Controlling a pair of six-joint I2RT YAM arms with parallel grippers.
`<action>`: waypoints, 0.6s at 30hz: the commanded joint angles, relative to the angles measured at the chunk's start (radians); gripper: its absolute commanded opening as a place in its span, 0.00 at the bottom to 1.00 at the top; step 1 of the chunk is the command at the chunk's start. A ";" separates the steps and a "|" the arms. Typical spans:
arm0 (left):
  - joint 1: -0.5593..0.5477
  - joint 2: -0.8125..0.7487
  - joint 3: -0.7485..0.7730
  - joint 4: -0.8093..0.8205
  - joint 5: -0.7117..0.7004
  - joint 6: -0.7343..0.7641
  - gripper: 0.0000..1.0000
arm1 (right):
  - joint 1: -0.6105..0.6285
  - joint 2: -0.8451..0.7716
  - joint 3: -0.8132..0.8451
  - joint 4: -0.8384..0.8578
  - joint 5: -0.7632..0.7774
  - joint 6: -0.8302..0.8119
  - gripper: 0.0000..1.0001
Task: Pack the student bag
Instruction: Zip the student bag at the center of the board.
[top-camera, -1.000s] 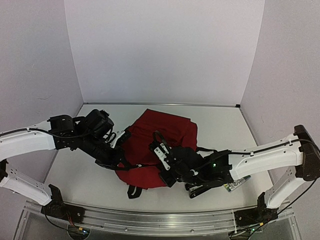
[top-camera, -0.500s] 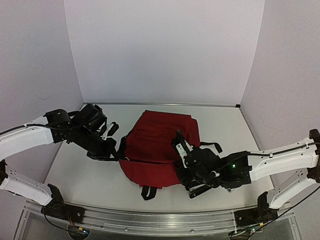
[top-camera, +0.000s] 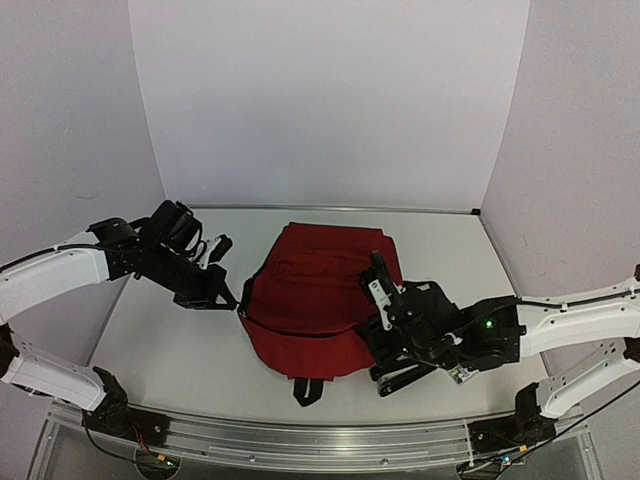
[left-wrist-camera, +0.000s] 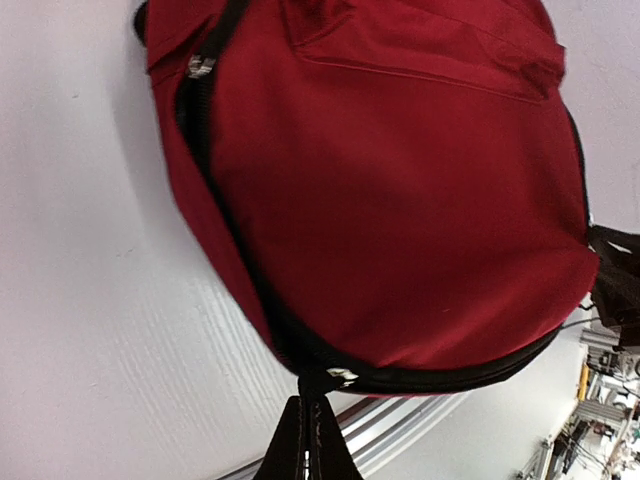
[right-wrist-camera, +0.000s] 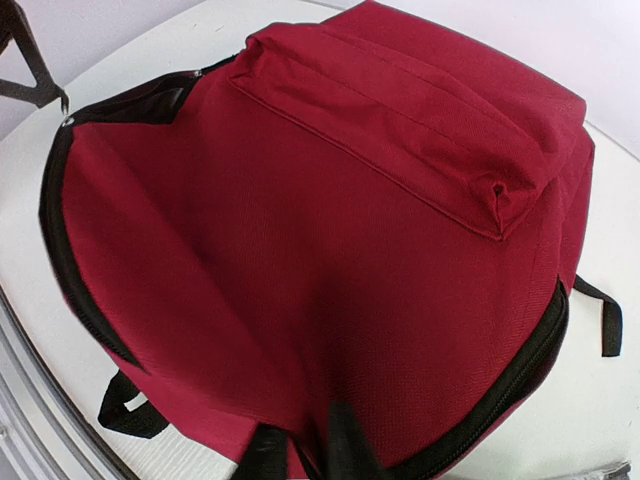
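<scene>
The student bag (top-camera: 312, 295), dark red with black zippers, lies front up in the middle of the table. At its left edge my left gripper (top-camera: 236, 304) is shut on the black zipper pull (left-wrist-camera: 318, 385), the fingers (left-wrist-camera: 300, 445) pressed together below the zipper seam of the bag (left-wrist-camera: 400, 200). My right gripper (top-camera: 368, 335) is at the bag's near right edge. In the right wrist view its fingers (right-wrist-camera: 262, 455) stand slightly parted over the red fabric of the bag (right-wrist-camera: 320, 220), with a fold of cloth between them. The main zipper gapes on the left side (right-wrist-camera: 60, 200).
A black strap loop (top-camera: 307, 390) sticks out toward the near edge, another strap (right-wrist-camera: 600, 315) on the right. A small labelled object (top-camera: 459, 374) lies under the right arm. The metal rail (top-camera: 300, 440) runs along the front; walls close in three sides.
My left gripper has drawn back to the left with the zipper pull. My right gripper has moved right and its fingers have parted. The bag now lies flatter.
</scene>
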 joint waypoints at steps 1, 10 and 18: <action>0.006 -0.039 -0.021 0.127 0.187 0.072 0.00 | -0.002 -0.006 0.132 0.000 -0.102 -0.023 0.45; 0.007 -0.052 -0.029 0.114 0.217 0.079 0.00 | 0.004 0.209 0.350 0.005 -0.253 -0.101 0.74; 0.006 -0.077 -0.039 0.120 0.212 0.067 0.00 | 0.024 0.421 0.484 0.029 -0.294 -0.168 0.82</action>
